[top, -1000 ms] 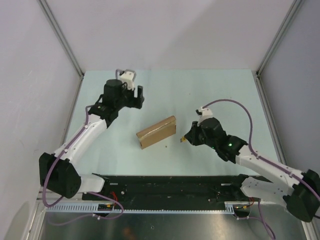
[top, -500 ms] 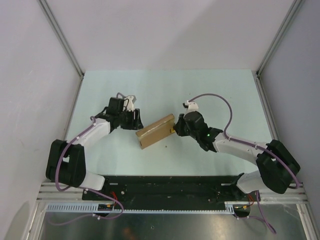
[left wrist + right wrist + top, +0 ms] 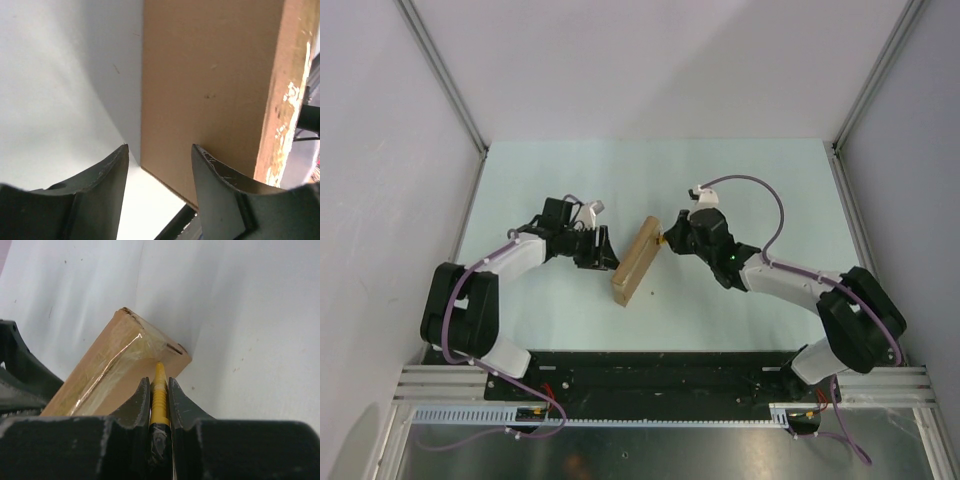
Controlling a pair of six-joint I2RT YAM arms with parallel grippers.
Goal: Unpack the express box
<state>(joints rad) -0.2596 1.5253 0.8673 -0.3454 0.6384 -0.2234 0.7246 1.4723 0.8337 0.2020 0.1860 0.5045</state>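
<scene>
1. Two grippers flank the express box (image 3: 638,262), which I see standing on its long edge, set diagonally in the middle of the table (image 3: 740,180).
2. My left gripper (image 3: 160,150) is partly open, with the box's lower corner between its fingers.
3. My right gripper (image 3: 159,383) is clamped on a yellow utility knife (image 3: 160,371), its tip against the box's taped end.

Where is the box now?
Top view: the box sits centre-frame between the hands, left hand at its left side, right hand holding a yellow knife at its far end.
</scene>
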